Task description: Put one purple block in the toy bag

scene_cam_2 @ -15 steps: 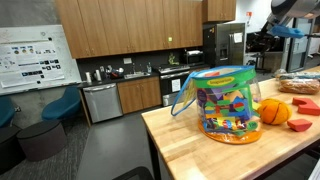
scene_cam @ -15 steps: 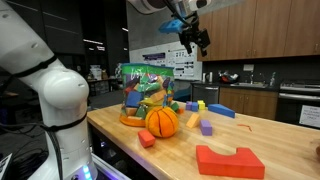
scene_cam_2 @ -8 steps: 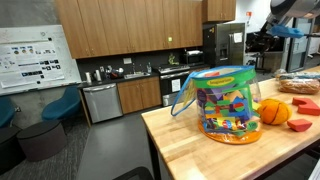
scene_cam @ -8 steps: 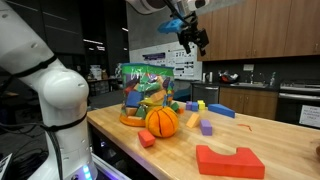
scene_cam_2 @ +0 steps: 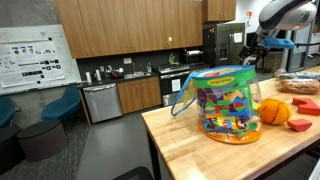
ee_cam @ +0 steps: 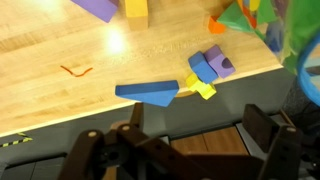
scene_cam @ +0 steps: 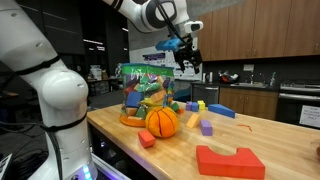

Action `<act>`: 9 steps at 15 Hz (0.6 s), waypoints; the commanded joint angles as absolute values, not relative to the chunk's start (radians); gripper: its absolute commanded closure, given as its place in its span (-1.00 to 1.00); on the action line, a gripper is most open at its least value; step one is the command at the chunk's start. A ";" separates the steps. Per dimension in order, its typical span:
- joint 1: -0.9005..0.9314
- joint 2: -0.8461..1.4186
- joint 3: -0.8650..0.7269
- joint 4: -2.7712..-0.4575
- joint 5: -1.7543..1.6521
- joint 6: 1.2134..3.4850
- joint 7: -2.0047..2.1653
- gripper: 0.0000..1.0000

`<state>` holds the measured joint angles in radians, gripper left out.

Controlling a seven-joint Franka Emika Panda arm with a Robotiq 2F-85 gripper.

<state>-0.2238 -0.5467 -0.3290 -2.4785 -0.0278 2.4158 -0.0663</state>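
Note:
The purple block lies on the wooden table to the right of the orange pumpkin. It also shows at the top edge of the wrist view. The toy bag stands behind the pumpkin, see-through with a green top; it fills the middle of an exterior view. My gripper hangs high above the table's far side, well above the blocks. In the wrist view its fingers are spread apart with nothing between them.
A small red cube and a big red arch block lie near the front. A blue wedge, a yellow block and a blue-purple pair lie near the table's far edge.
The gripper has moved a little lower and towards the bag, and more of the arm now shows at the top of both exterior views. The blocks have not moved.

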 commanded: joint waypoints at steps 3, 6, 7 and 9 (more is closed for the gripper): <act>-0.301 -0.336 -0.330 -2.473 -0.064 2.476 -0.053 -1.00; -0.333 -0.216 -0.355 -2.451 -0.057 2.475 -0.051 -1.00; -0.337 -0.177 -0.364 -2.445 -0.047 2.469 -0.053 -1.00; -0.349 -0.108 -0.377 -2.433 -0.040 2.463 -0.057 -1.00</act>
